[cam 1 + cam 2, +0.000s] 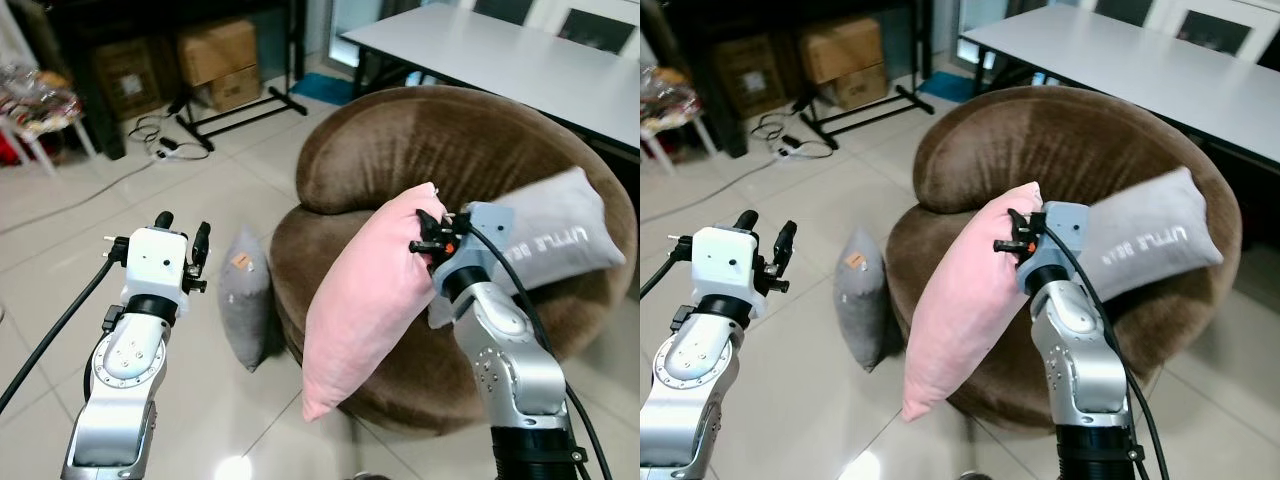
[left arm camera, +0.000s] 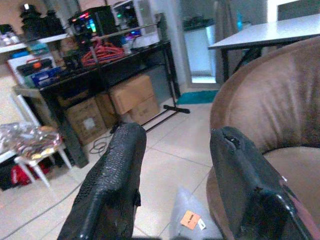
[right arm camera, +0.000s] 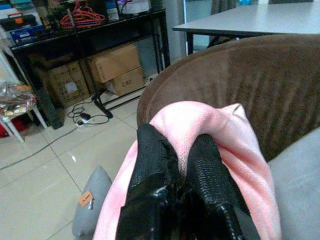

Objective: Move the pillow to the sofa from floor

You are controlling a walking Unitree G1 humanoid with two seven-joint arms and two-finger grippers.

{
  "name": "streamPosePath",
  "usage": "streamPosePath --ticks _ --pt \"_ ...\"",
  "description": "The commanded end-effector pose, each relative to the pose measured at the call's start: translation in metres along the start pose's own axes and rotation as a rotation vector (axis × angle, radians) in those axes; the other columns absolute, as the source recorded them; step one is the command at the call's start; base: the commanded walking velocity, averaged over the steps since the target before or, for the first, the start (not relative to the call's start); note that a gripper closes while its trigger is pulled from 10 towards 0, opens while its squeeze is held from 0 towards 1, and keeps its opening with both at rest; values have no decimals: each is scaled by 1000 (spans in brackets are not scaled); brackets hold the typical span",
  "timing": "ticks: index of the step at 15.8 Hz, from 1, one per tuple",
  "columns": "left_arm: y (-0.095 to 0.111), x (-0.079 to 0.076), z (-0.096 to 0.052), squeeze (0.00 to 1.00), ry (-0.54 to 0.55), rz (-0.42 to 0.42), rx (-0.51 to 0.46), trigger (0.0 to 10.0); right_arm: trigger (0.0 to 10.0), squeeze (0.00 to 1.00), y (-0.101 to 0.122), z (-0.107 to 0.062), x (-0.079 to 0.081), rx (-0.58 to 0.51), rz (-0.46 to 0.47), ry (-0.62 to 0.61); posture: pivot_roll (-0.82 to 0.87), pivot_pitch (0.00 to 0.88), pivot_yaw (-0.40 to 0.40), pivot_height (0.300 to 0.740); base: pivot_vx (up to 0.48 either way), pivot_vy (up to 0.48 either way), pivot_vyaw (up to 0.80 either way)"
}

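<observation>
Hanging from the right pincer (image 1: 428, 233), clenched on its upper corner, the soft pink pillow (image 1: 365, 300) dangles before the round brown velvet sofa (image 1: 400, 150); the left pincer (image 1: 182, 238) stands released above the floor.

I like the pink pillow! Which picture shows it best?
The left eye view: the whole pink pillow hangs from the right gripper, in front of the brown sofa. The right eye view shows nearly the same. The right wrist view shows just its pinched top corner; the left wrist view a sliver.
</observation>
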State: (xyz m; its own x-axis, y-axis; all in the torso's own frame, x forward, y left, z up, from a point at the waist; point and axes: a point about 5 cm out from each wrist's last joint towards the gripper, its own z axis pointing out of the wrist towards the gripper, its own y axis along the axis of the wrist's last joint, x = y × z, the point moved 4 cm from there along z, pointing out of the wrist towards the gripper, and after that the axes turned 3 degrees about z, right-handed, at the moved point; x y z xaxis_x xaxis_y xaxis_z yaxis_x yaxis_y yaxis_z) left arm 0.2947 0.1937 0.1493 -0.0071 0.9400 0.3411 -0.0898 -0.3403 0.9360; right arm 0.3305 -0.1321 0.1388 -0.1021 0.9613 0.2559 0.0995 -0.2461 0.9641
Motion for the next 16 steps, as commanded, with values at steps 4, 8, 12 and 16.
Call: streamPosePath --ticks 4,8,12,16 --pt "1 -3 1 0 -18 -2 -2 10000 10000 0 14 0 1 -55 -5 1 13 0 -23 740 0 346 -800" --pt "1 -3 1 0 -16 -3 -3 10000 10000 0 13 0 2 -54 -6 7 15 0 -23 740 0 357 -800" --pt "3 0 1 0 3 -31 -11 10000 10000 0 13 0 6 -60 -21 29 14 0 -22 740 0 149 -600" --pt "4 3 1 0 3 -38 -16 10000 10000 0 10 0 15 -41 -49 83 15 0 -25 740 69 0 0"
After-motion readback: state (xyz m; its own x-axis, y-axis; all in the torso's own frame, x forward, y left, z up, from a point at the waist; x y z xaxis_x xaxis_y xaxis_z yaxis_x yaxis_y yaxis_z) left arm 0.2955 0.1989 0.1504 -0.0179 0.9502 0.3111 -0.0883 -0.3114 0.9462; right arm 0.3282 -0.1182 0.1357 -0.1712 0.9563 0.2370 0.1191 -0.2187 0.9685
